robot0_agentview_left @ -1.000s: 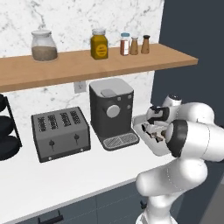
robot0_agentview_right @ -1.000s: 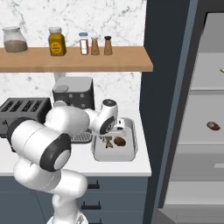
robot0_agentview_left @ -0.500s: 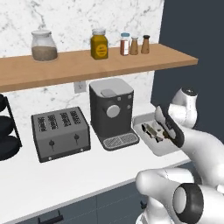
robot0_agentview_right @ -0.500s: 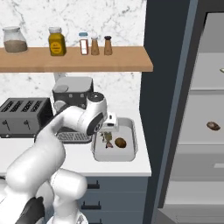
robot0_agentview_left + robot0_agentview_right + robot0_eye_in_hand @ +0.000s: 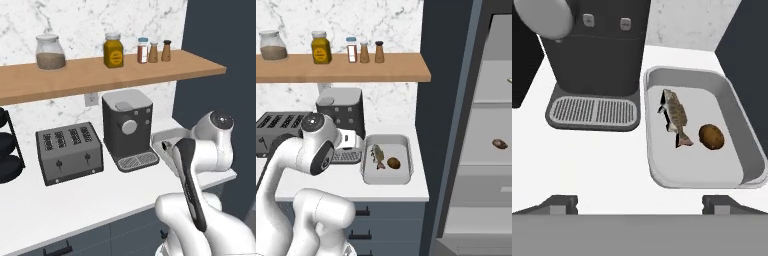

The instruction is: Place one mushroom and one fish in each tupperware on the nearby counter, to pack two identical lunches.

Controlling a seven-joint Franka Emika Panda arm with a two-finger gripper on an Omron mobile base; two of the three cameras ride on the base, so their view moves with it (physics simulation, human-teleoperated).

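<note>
shelf: wood, on the marble wall
jars: stand on the shelf
coffee machine: dark, just right of the toaster
toaster: four slots
rack: black, far left

Glossy white rounded arm segments, dark grey joint caps, black seam band, small dark fingers

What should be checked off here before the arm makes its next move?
1. Fish in the shallow grey rectangular tupperware: ok, a speckled brown fish lies inside.
2. Mushroom with it: ok, a round brown mushroom lies beside the fish.
3. Hand empty and open: ok.
4. Hand clear of the tupperware: ok, it sits back from the rim.
5. Second tupperware located: cannot tell.
6. More food available: cannot tell; a small brown item sits on a shelf to the right.
</note>
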